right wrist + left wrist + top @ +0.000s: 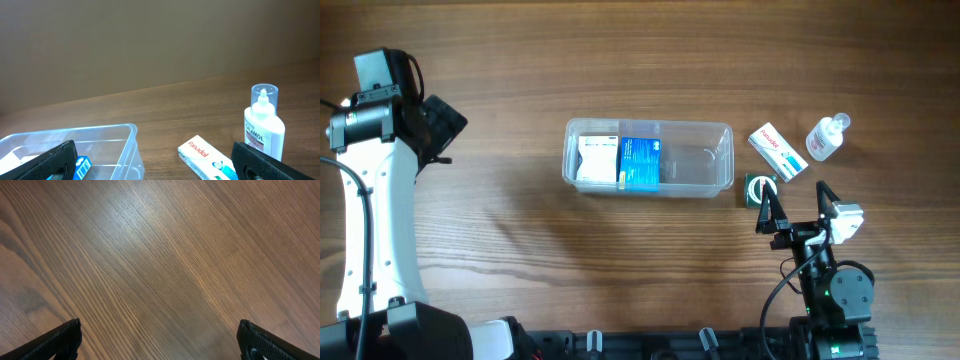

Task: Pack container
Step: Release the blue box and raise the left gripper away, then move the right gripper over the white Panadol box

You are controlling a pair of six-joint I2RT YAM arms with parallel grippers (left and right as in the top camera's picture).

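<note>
Overhead: clear container (695, 128) sits mid-worktop (520, 240), long side running left to right. Inside it, a white box (595, 160) is at the left end with a blue box (640, 163) touching its right side.

Right of the container, on the worktop:
- a red-and-white Panadol box (778, 151) lying at an angle
- a small white bottle (827, 137) just beyond it, further right
- a small dark green item (758, 188) near the container's right near corner

Right hand (797, 210) is on the near side of these, fingers spread wide and holding nothing. Its left finger (767, 212) is well above the green item; they do not touch.

Right wrist view: container wall (127, 150) is at lower left, the Panadol box (205, 157) is centre-low, and the bottle (263, 125) stands upright at right.

Left hand (440, 125) is at the far left, well apart from the container. Left wrist view: fingers (62, 340) are wide apart with only bare wood between them.
</note>
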